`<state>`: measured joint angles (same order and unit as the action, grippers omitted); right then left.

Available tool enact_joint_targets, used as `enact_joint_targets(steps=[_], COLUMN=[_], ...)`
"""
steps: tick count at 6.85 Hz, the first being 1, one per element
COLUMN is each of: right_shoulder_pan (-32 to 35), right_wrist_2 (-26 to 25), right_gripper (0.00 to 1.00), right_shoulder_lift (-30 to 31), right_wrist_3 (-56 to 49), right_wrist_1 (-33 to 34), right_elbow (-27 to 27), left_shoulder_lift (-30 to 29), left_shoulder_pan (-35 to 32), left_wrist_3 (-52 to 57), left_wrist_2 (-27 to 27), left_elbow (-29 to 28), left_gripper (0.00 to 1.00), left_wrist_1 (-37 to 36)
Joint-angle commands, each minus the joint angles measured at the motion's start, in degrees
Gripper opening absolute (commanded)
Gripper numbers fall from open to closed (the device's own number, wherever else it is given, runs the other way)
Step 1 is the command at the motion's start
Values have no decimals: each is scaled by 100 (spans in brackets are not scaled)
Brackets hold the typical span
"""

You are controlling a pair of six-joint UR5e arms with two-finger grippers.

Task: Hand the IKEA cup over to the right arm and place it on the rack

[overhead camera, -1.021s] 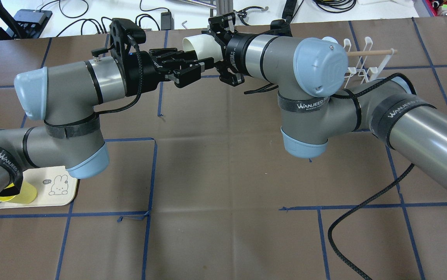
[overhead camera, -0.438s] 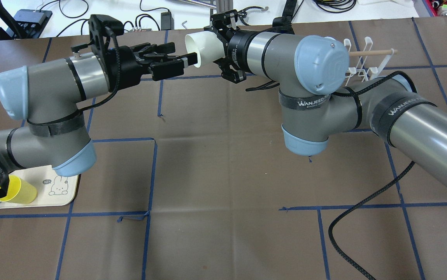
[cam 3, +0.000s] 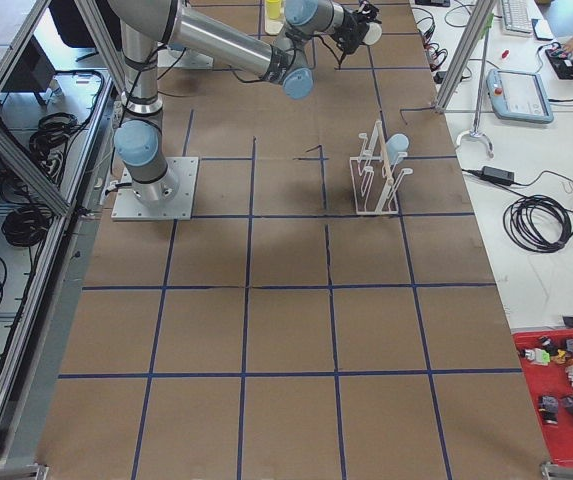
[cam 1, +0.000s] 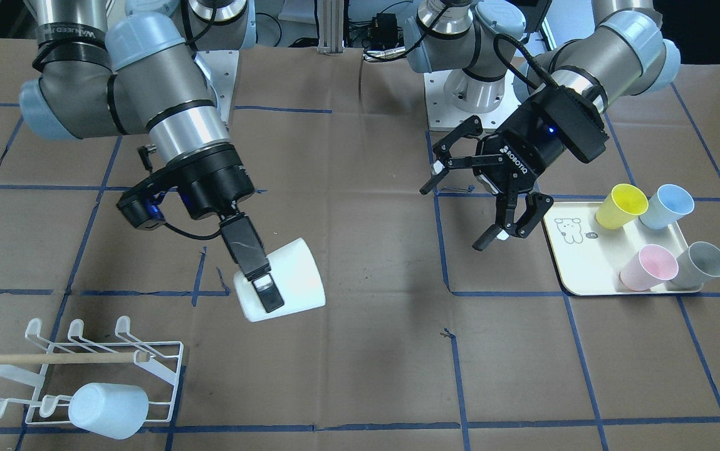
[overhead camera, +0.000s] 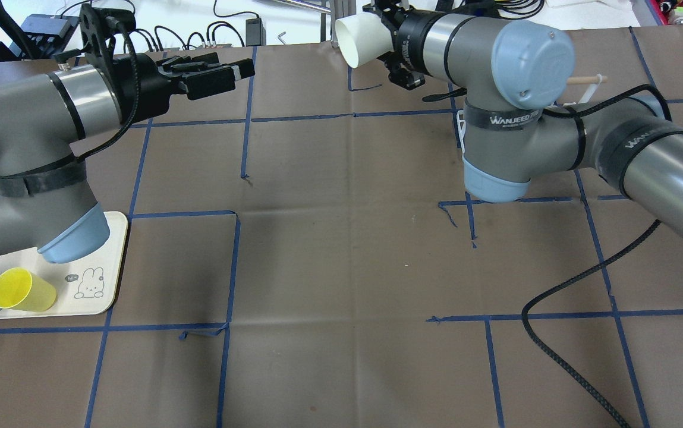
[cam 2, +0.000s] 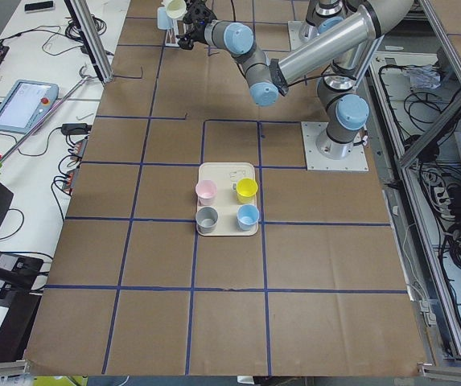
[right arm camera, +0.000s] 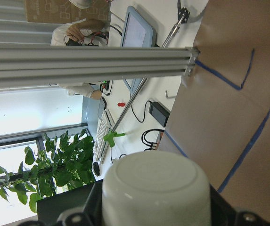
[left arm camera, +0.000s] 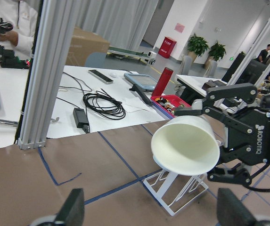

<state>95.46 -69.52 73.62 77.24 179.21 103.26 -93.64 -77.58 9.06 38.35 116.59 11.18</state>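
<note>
The white IKEA cup (cam 1: 297,275) lies tilted on its side in my right gripper (cam 1: 270,293), which is shut on its wall and holds it above the table. In the overhead view the cup (overhead camera: 362,38) is at the far edge, mouth facing left. My left gripper (cam 1: 466,210) is open and empty, well apart from the cup, and also shows in the overhead view (overhead camera: 216,71). The white wire rack (cam 1: 103,369) with its wooden dowel stands at the table's far right corner and carries a pale blue cup (cam 1: 109,410). The left wrist view shows the cup's mouth (left arm camera: 186,146) above the rack (left arm camera: 177,188).
A cream tray (cam 1: 585,269) near my left arm holds yellow (cam 1: 621,203), blue, pink and grey cups. A black cable (overhead camera: 561,297) trails over the table under my right arm. An aluminium post (left arm camera: 45,70) stands at the far edge.
My left gripper has drawn back to the left, away from the cup. My right arm has carried the white cup to the right and toward the far edge.
</note>
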Motion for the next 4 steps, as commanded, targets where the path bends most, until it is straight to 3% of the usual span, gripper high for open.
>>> enact_joint_targets(steps=[1,4], right_shoulder_pan=[-648,-1632], right_wrist_2=[-9,-18], right_gripper=[15,14], right_shoulder_lift=[-49,-145], right_wrist_3=[-1966,-5358], right_wrist_1=[18,26], right_elbow=[-52,-43], left_shoulder_lift=[-66,-31], left_shoulder_pan=[-64,-580], left_wrist_3=[8,-87], left_wrist_2=[1527,4442], left_elbow=[-730,-1785], left_gripper=[98,98], left_wrist_1=[1501,5249])
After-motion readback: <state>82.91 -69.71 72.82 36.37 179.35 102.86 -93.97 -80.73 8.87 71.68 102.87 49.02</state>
